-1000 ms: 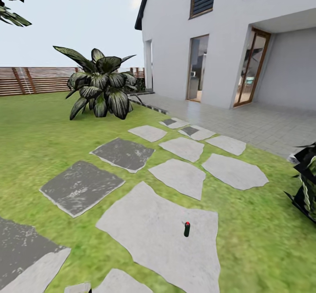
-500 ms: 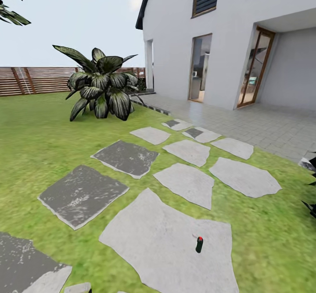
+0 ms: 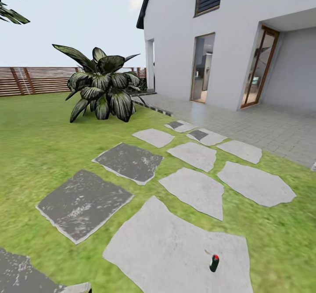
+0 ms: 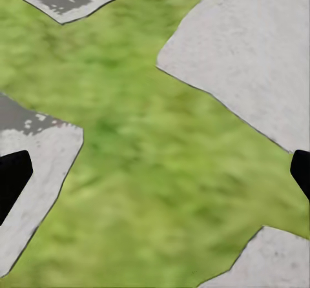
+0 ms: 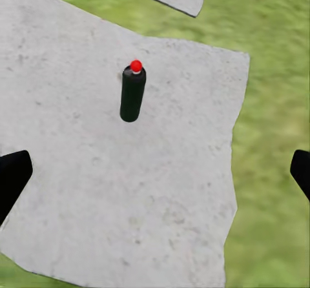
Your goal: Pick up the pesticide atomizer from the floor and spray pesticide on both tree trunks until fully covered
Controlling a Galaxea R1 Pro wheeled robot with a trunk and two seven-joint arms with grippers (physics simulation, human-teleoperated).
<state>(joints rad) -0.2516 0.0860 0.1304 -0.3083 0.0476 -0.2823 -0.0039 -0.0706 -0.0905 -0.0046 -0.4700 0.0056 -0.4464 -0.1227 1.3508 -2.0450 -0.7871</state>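
Observation:
The pesticide atomizer (image 3: 214, 263) is a small dark green bottle with a red cap, standing upright on a large light grey stepping stone (image 3: 175, 249) in the lawn, low and right in the head view. In the right wrist view the atomizer (image 5: 133, 94) stands on that stone (image 5: 97, 172), well ahead of my open right gripper (image 5: 155, 178), whose black fingertips (image 5: 13, 178) show at the picture's edges. My left gripper (image 4: 155, 178) is open over grass (image 4: 148, 172) between stones, holding nothing. Both trees' trunks are out of view; only some leaves hang into the head view's top-left corner.
A dark broad-leaved bush (image 3: 103, 84) grows on the lawn ahead to the left. Behind it runs a brown slat fence (image 3: 35, 80). A white house (image 3: 228, 34) with a tiled patio (image 3: 267, 130) stands at the right. Several grey stepping stones (image 3: 83, 203) cross the grass.
The whole head view has shifted: the camera has moved closer, so the atomizer sits lower and further right. The dark plant at the right edge has left the picture.

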